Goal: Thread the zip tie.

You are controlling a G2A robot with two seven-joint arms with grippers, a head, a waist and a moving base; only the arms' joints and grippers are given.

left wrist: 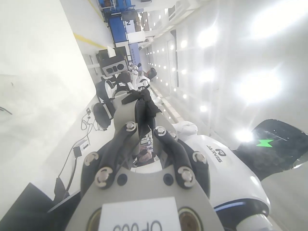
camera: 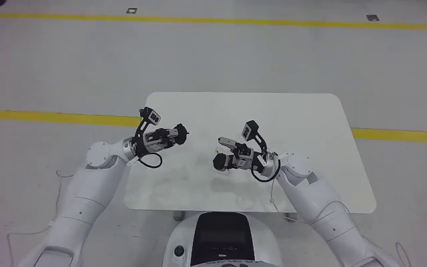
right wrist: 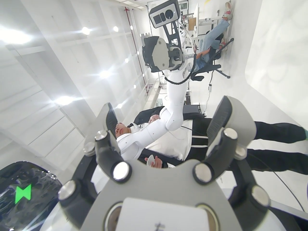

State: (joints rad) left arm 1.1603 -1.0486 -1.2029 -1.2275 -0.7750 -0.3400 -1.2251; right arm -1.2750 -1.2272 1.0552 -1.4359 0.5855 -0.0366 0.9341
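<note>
Your left pincer (camera: 182, 132) clenched over the white bench (camera: 313, 127), your right pincer (camera: 219, 152) released, facing it, apart.

Left tool (camera: 181, 132) and right tool (camera: 219, 152) face each other above the table (camera: 300, 133).

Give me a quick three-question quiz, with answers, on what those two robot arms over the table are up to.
1. True or false: the right gripper is clamped shut on something.
2. Which gripper pinches the black strip, probably the zip tie? A) left gripper B) right gripper C) neither
3. Fill in: both grippers hang above a white ____.

Key:
1. False. Its fingers stand wide apart with nothing between them.
2. A.
3. table.
</note>
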